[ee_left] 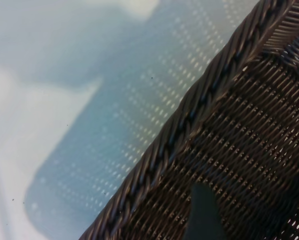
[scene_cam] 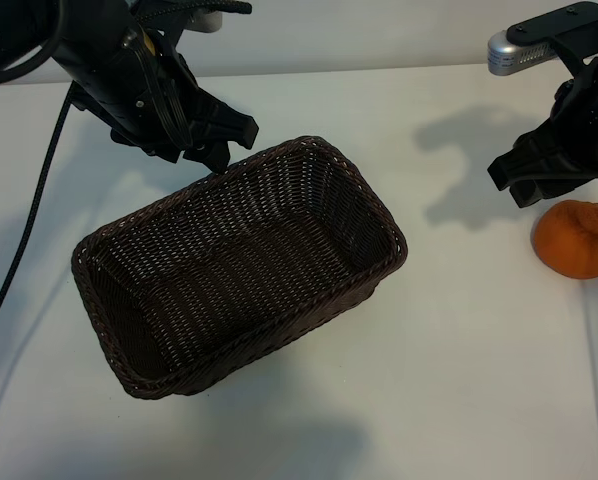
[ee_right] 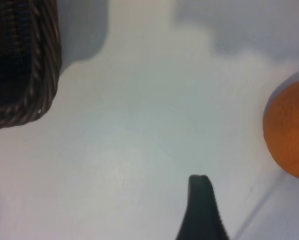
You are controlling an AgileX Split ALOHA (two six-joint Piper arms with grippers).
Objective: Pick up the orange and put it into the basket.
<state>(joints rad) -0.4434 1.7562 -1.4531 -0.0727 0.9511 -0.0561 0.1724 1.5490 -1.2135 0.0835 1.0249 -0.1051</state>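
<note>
The dark brown wicker basket (scene_cam: 241,280) lies empty in the middle of the table. The orange (scene_cam: 576,238) rests on the table at the far right, well apart from the basket. My right gripper (scene_cam: 514,185) hovers open just behind and left of the orange, holding nothing. In the right wrist view one dark finger (ee_right: 202,210) points over bare table, with the orange (ee_right: 289,135) off to one side and a basket corner (ee_right: 24,75) farther away. My left gripper (scene_cam: 231,147) is open by the basket's far left rim. Its finger (ee_left: 203,215) hangs over the braided rim (ee_left: 189,120).
A black cable (scene_cam: 34,200) runs down the table's left side from the left arm. A thin line (scene_cam: 591,350) crosses the table below the orange. White table surface (scene_cam: 459,380) surrounds the basket.
</note>
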